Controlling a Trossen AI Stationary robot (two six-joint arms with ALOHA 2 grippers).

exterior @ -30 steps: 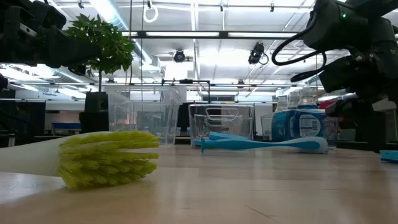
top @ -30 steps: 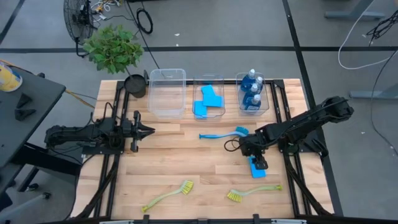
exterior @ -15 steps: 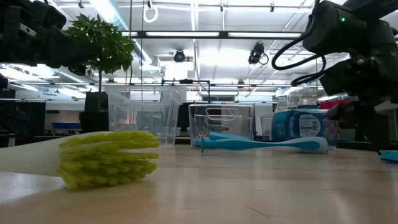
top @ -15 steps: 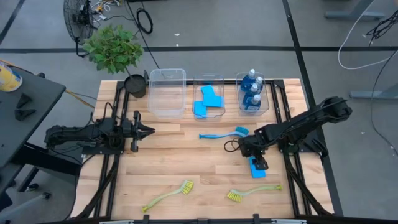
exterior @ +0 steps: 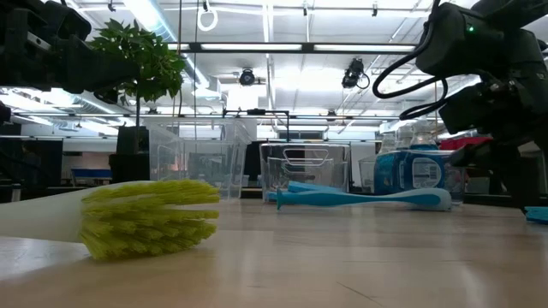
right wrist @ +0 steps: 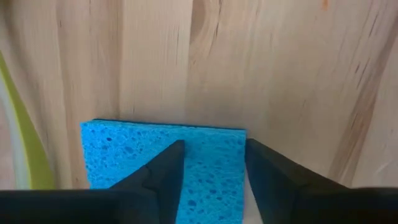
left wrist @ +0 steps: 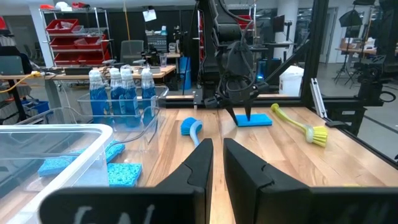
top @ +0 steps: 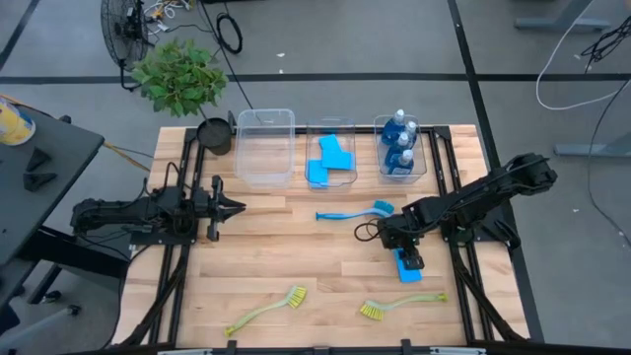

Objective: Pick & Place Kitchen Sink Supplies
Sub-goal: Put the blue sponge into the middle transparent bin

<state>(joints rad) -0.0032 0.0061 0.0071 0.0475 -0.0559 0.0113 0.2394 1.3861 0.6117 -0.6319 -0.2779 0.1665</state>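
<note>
R gripper (top: 413, 259) is down over a blue sponge (top: 407, 267) lying flat on the table (top: 296, 247) near the R edge, pointing at it from above; in the R wrist view its two fingers (right wrist: 165, 174) are over the sponge's (right wrist: 155, 162) R half, the R one at its R edge, w/ a narrow gap, tips on or just above the foam, can't tell if they pinch it yet. L gripper (top: 235, 207) waits at the table's L side, level, aimed across the wood, jaws nearly together w/ a thin slit, holding nothing. Blue brush (top: 355, 211) lies mid-table, just L of the R arm. Two yellow-green brushes sit near the front edge: one front-centre (top: 268, 310), one front-R (top: 399, 305), the latter just beside the sponge. At the back, three clear bins in a row: L bin (top: 265, 146) w/ nothing seen inside, mid bin (top: 330, 153) w/ blue sponges (top: 330, 158), R bin (top: 400, 146) w/ blue bottles (top: 398, 141). Potted plant (top: 182, 79) at the back L corner.
</note>
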